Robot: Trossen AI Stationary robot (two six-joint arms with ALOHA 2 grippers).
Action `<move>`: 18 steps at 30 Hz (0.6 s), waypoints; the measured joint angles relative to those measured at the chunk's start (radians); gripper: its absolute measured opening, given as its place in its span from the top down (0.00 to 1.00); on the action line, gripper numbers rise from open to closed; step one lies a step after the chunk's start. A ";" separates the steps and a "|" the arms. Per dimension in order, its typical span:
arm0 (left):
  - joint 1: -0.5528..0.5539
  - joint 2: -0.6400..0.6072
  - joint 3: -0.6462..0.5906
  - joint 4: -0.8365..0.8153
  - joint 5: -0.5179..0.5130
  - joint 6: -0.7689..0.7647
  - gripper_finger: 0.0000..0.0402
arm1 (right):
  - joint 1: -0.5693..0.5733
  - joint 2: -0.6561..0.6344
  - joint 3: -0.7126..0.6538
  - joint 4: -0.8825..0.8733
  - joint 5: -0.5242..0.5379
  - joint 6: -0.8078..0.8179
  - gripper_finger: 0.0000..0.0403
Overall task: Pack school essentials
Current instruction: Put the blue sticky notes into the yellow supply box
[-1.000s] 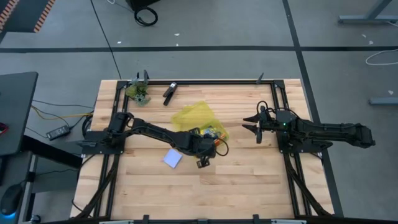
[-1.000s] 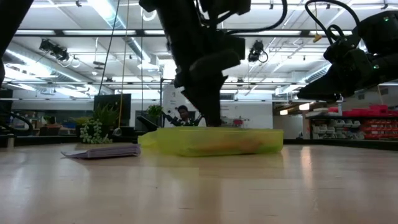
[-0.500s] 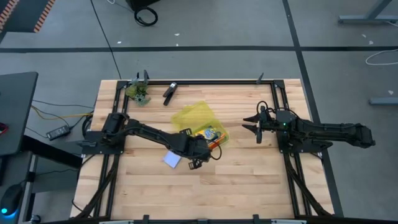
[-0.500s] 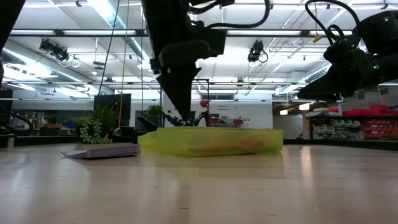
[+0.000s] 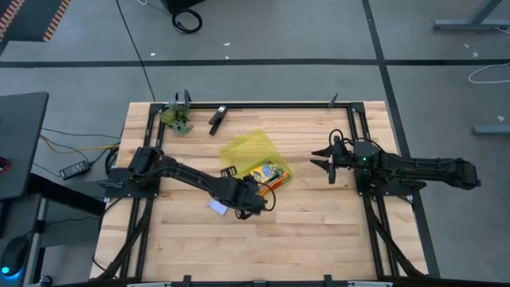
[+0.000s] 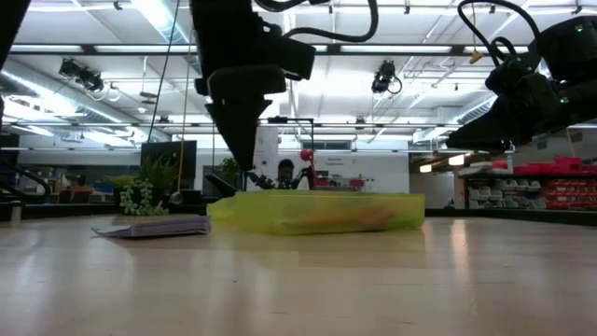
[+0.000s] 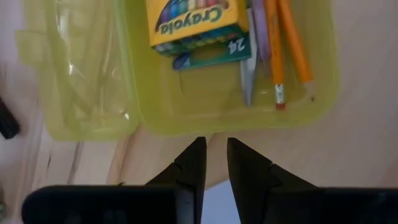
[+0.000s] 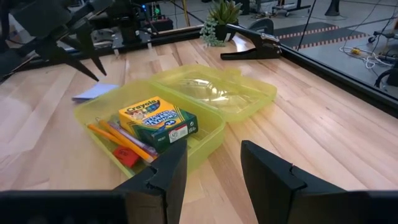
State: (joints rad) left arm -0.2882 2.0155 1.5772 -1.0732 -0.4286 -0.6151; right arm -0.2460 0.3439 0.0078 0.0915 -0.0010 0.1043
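The translucent yellow case (image 5: 256, 159) lies open on the table, its lid toward the far left. In it lie the yellow-green crayon box (image 7: 189, 22), orange pencils (image 7: 286, 43), a pink pencil (image 7: 261, 31) and a red eraser (image 8: 127, 155). The pale blue-white note pad (image 5: 217, 207) lies flat on the table near the case's near-left side. It also shows in the low view (image 6: 154, 227). My left gripper (image 5: 236, 210) hangs nearly shut just above the pad's right edge, fingers (image 7: 193, 155) pointing down. My right gripper (image 5: 328, 163) waits open at the table's right. I cannot make out the scissors.
A black clip-like object (image 5: 217, 118) and a small plant (image 5: 179, 118) sit at the table's far left. A black frame rail (image 5: 351, 135) borders the work area. A person shows far behind the table (image 6: 280, 173).
My left gripper has moved toward the table's left edge, from the case's near-left corner to over the note pad's right edge. The arm now covers less of the case, and the crayon box shows from above.
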 joint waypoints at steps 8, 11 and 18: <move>-0.045 -0.002 -0.017 -0.037 -0.005 -0.049 0.84 | 0.000 0.000 0.000 0.000 0.000 0.000 0.61; -0.055 -0.006 -0.075 -0.042 0.009 -0.085 0.85 | 0.000 0.000 0.000 0.000 0.000 0.000 0.61; -0.058 -0.013 -0.172 -0.003 0.077 -0.138 0.87 | 0.000 0.000 0.000 0.000 0.000 0.000 0.61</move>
State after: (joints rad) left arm -0.3466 2.0026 1.4053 -1.0765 -0.3517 -0.7528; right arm -0.2459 0.3439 0.0078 0.0917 -0.0010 0.1043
